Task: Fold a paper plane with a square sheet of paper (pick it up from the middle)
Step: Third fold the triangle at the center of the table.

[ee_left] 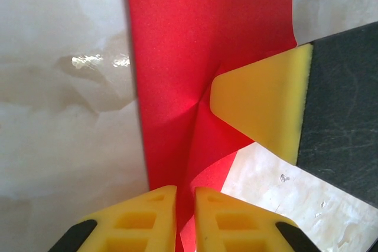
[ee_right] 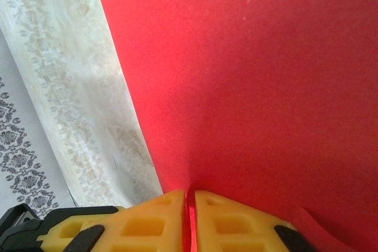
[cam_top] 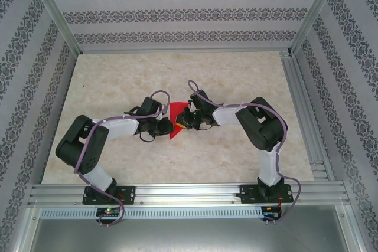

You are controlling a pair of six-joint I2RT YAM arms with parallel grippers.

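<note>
Red square sheet of paper (ee_left: 207,39) clamped in closed left pincer (ee_left: 185,193) and right pincer (ee_right: 190,196).

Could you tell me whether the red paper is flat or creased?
Creased: ridges run down the paper to the left gripper, which pinches it.

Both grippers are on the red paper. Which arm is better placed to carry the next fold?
Probably the right. The right gripper is shut on the paper with its tip where the wrinkles meet, so it can swing a flap over. The left gripper is shut on an edge, better for anchoring.
</note>
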